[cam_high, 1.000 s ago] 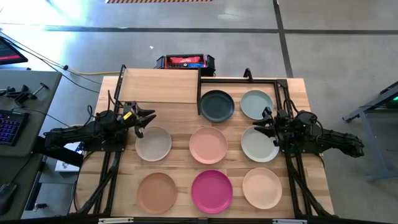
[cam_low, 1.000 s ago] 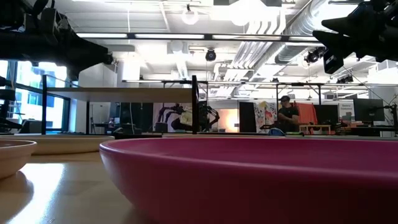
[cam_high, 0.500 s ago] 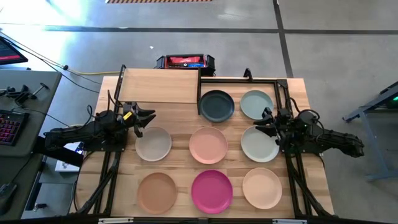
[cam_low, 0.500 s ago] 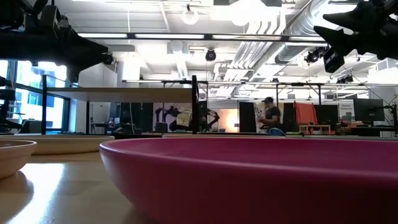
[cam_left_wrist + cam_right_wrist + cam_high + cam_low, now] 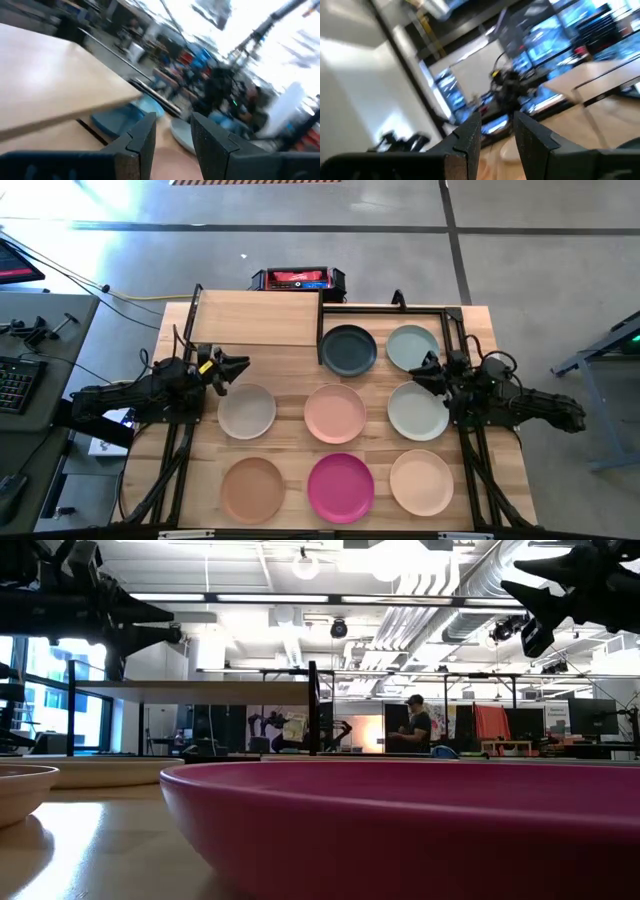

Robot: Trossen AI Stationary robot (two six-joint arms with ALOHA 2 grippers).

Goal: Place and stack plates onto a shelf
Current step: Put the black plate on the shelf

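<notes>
Risk: with plates packed close, a low approach could knock a neighbour or skid a plate instead of lifting it.

Left end effector (image 5: pixel 238 366), released, empty, hovers: off-white plate (image 5: pixel 246 411) at its 5 o'clock, shelf (image 5: pixel 256 319) at 12.

Right end effector (image 5: pixel 420 367), released, empty: pale plate (image 5: pixel 417 411) at 6.

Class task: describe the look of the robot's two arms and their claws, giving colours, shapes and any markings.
Both arms are dark, jointed and slim. The left claw has two dark, angular fingers and a small yellow mark behind it. The right claw has matching dark fingers.
</notes>
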